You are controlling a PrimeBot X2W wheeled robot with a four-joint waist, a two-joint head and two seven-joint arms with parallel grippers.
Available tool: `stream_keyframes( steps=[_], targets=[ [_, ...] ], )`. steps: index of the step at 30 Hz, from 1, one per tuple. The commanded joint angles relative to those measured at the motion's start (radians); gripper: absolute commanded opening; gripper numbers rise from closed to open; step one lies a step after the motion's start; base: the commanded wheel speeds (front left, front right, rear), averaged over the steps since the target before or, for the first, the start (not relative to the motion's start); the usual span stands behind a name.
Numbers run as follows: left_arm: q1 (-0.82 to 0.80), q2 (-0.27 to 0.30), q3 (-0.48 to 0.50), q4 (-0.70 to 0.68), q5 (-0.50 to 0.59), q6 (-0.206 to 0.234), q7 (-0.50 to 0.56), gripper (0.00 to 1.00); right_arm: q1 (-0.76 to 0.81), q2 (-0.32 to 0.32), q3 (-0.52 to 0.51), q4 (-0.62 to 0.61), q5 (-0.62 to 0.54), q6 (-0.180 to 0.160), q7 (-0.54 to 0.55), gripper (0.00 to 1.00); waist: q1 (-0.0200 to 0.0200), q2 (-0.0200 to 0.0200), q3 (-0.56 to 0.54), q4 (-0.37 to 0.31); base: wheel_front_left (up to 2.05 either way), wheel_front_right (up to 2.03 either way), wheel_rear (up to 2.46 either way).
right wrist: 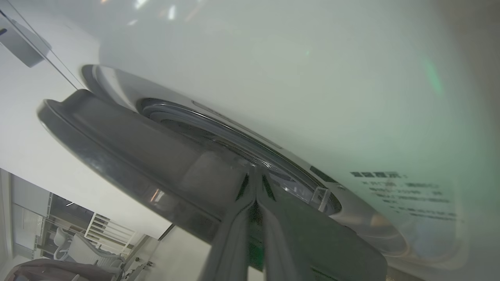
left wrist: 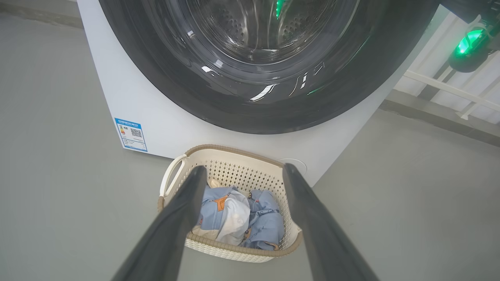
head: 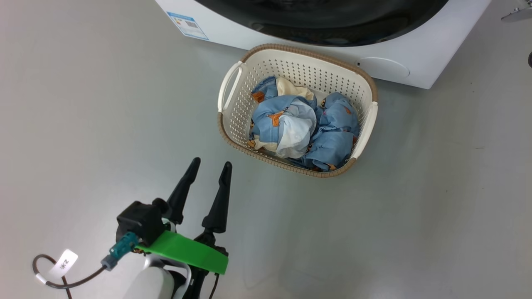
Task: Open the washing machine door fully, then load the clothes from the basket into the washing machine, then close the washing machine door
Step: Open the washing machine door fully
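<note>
The basket (head: pixel 232 120) is placed on the floor (head: pixel 415 207), just in front of the washing machine (head: pixel 415 58), and the clothes (head: pixel 299 124) are piled inside it. The left claw (head: pixel 211 164) is held near the basket, on its side away from the machine, with the 2 fingers spread apart and nothing between them. The right claw (right wrist: pixel 256 181) is pressed together and is set at the edge of the washing machine door (right wrist: pixel 117 144), which is seen lifted a little off the white front.

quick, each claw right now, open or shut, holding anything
left claw: open, empty
right claw: closed, holding nothing, tips by the washing machine door
</note>
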Motion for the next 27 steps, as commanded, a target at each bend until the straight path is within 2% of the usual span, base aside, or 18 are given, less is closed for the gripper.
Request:
stream_keyframes(
  steps=[1,12,27],
  targets=[
    [-0.011,0.019,0.025,-0.016,-0.004,-0.002,-0.006,1.0,-0.007,0.02,0.015,-0.02,0.005,0.002,0.008,0.0,0.0,-0.0001,-0.004,0.002,0.0,0.0,0.0],
    [-0.012,0.019,0.019,-0.011,-0.007,-0.002,-0.006,1.0,0.01,0.028,0.054,-0.021,0.02,0.002,0.011,0.0,0.0,-0.0001,-0.019,0.003,0.0,0.0,0.0],
    [0.001,0.019,0.028,-0.009,0.008,-0.002,-0.006,1.0,0.118,0.034,0.132,-0.124,0.046,0.002,0.05,0.0,0.0,-0.0001,-0.08,-0.024,0.0,0.0,0.0]
  ],
)
